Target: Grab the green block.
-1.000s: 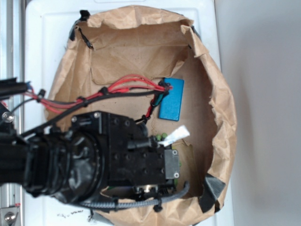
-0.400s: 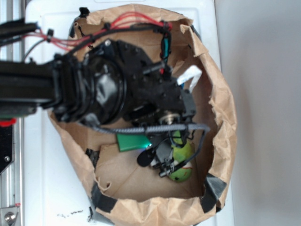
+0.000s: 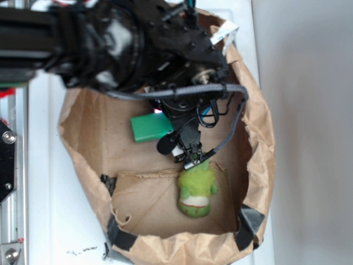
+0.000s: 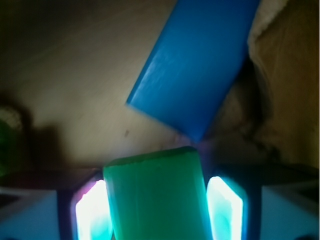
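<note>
End effector (image 4: 159,210) closed on green block (image 4: 157,195), lit pads (image 4: 90,210) flanking. Risk: shallow end grip; block may slip, striking blue block (image 4: 197,65) nearby.

The exterior view looks straight down from above on a brown paper bag (image 3: 259,143) lying open on the white counter (image 3: 44,182), taking in the whole bag and the black arm reaching in from the left. The wrist view sits right at the claw (image 4: 157,210), very close, facing the bag's floor. Both views share the green block (image 3: 151,127) (image 4: 157,195).
</note>
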You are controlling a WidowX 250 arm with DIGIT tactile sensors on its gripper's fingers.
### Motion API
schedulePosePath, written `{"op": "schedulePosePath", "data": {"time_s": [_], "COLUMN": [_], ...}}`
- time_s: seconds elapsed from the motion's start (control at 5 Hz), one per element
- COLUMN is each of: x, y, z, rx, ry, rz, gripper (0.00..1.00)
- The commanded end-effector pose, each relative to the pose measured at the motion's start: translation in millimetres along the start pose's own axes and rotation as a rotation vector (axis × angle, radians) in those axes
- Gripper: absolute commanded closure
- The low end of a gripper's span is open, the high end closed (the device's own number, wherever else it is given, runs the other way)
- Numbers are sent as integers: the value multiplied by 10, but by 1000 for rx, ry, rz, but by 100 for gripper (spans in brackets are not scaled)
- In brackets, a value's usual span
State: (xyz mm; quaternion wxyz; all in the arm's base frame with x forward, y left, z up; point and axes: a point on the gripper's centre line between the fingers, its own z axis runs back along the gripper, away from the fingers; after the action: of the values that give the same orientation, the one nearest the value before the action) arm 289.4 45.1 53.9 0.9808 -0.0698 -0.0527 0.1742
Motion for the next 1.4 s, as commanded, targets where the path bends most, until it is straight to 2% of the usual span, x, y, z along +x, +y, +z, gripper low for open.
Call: {"op": "schedulePosePath", "data": {"time_s": [0.0,0.2,0.4,0.6,1.0,1.2], "x": [-244,-333,-295,-227,-150,-168], "y": [-226,-396,-488,-556,-587,-586], "z": [559,750,848,972,1203,1316], "rx": [-12,-26,-30,-47,-46,-17], "ry": [-70,-73,-66,-86,-154,-175], "rz": [-97,-122,-131,-155,-213,-222], "gripper": [100,100,100,100,100,100]}}
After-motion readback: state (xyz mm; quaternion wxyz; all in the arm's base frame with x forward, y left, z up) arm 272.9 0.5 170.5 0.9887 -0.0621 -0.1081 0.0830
